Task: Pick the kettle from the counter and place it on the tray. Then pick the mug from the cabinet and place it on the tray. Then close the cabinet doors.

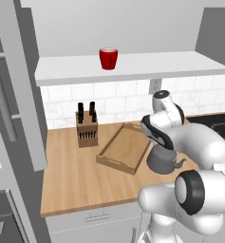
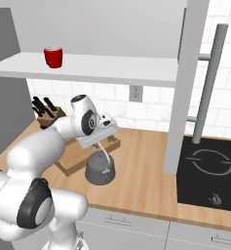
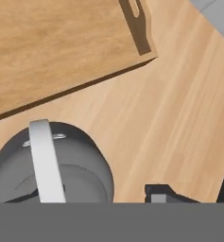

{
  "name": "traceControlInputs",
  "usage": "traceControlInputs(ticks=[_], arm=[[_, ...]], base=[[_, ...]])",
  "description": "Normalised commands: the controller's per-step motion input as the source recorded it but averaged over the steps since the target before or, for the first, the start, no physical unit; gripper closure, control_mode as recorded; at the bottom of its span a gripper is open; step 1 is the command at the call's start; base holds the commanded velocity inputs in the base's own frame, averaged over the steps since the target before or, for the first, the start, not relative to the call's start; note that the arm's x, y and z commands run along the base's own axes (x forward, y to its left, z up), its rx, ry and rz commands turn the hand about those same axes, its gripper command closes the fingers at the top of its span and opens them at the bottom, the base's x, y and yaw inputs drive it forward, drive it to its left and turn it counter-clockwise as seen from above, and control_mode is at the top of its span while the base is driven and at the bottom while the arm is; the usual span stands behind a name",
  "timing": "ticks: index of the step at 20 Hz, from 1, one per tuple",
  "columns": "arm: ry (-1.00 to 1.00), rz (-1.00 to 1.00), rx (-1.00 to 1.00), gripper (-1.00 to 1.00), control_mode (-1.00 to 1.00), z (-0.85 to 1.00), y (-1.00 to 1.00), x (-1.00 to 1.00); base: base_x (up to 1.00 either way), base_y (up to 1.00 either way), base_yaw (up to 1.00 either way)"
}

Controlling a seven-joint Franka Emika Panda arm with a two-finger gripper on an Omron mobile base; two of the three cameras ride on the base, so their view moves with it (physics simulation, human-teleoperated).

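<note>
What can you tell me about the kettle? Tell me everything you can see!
The kettle is squat, round and dark grey, like metal, with a short spout and a pale arched handle over its top. It stands upright on the wooden counter, just beside the tray. The gripper is right above it at the handle; whether it grips yet, I can't tell.

No text, label, brand, number or sign can be read anywhere.
</note>
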Motion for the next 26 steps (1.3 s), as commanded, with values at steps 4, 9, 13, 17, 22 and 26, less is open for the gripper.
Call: traceControlInputs(ticks=[4, 9, 13, 17, 22, 26], arm=[[-0.01, 0.09, 0.02, 1.00, -1.00, -0.20, -0.07, -0.26], [-0.02, 0.23, 0.01, 1.00, -1.00, 0.01, 0.01, -0.45], [0.00, 0.42, 0.00, 1.00, -1.00, 0.02, 0.12, -0.24], [0.00, 0.46, -0.06, 1.00, -1.00, 0.39, 0.21, -0.26], [0.03, 0.51, -0.17, 1.00, -1.00, 0.62, 0.37, -0.27], [0.12, 0.54, -0.22, 1.00, -1.00, 0.27, 0.48, -0.04]], base=[[0.00, 0.00, 0.00], [0.00, 0.00, 0.00], [0.00, 0.00, 0.00], [0.00, 0.00, 0.00], [0.00, 0.00, 0.00], [0.00, 0.00, 0.00]])
